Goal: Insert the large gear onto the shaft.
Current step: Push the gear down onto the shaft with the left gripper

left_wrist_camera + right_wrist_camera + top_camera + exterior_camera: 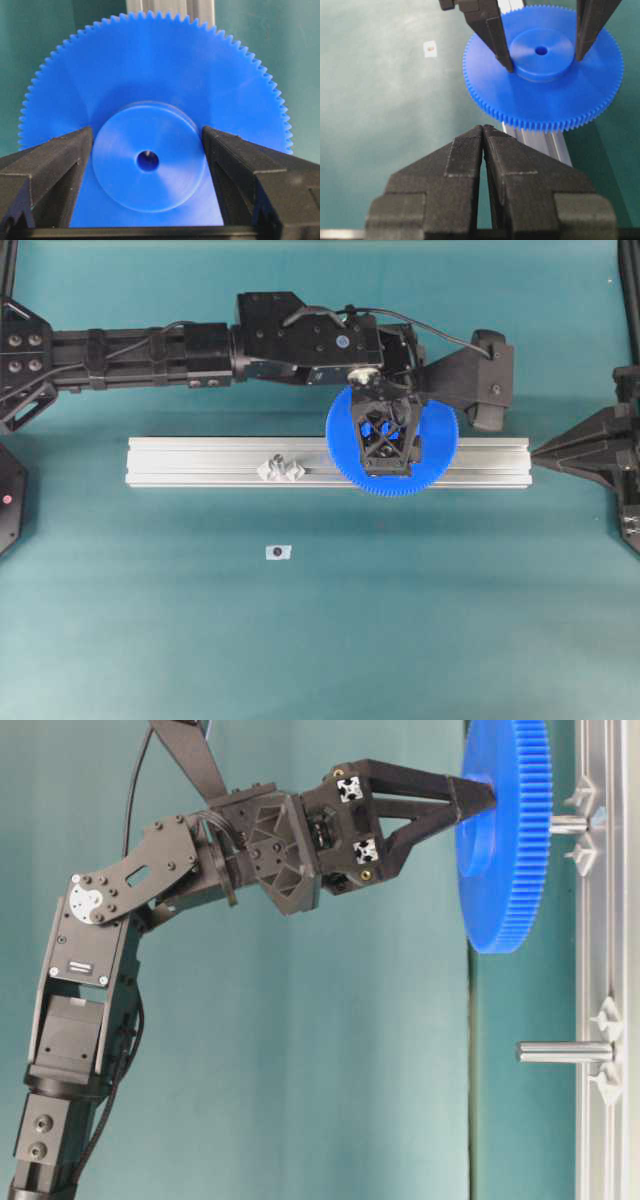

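Already the large gear (503,835) sits on the shaft (568,823), not fully down; left gripper (148,137) jaws closed on hub; right gripper (483,135) clenched, empty.

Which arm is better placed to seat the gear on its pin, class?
The left: the left gripper straddles the hub of the large gear, directly over the shaft. The right gripper sits shut, off the rail's end.

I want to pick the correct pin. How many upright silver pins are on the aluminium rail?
2. One shaft sits behind the large gear; the other pin stands bare farther along the rail. None seems hidden.
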You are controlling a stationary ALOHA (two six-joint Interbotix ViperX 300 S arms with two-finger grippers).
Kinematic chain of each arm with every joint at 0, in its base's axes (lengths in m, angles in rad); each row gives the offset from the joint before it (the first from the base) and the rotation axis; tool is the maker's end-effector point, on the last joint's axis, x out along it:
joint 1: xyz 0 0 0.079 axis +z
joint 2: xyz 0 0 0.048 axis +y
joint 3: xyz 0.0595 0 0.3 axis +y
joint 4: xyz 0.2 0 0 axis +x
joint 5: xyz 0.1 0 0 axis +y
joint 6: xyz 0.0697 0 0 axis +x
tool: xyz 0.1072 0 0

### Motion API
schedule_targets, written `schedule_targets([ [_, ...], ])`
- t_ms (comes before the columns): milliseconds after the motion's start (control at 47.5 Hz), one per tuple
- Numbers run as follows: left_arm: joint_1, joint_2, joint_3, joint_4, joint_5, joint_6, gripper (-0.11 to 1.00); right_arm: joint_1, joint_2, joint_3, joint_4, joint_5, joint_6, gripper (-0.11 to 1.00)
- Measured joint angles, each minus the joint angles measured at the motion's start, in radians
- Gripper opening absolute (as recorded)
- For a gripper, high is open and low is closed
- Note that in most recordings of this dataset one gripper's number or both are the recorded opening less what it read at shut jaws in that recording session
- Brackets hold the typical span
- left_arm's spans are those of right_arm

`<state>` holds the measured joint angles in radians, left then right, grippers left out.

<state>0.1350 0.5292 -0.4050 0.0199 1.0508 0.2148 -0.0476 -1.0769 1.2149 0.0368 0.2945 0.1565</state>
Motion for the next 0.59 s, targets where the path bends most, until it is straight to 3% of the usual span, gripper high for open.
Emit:
schedule_targets([
  [590,-0.015,-0.020,-0.026,0.002,0.057,-0.008,0.84,0.002,-0.002,0.000,0.000,0.000,0.002,0.12],
])
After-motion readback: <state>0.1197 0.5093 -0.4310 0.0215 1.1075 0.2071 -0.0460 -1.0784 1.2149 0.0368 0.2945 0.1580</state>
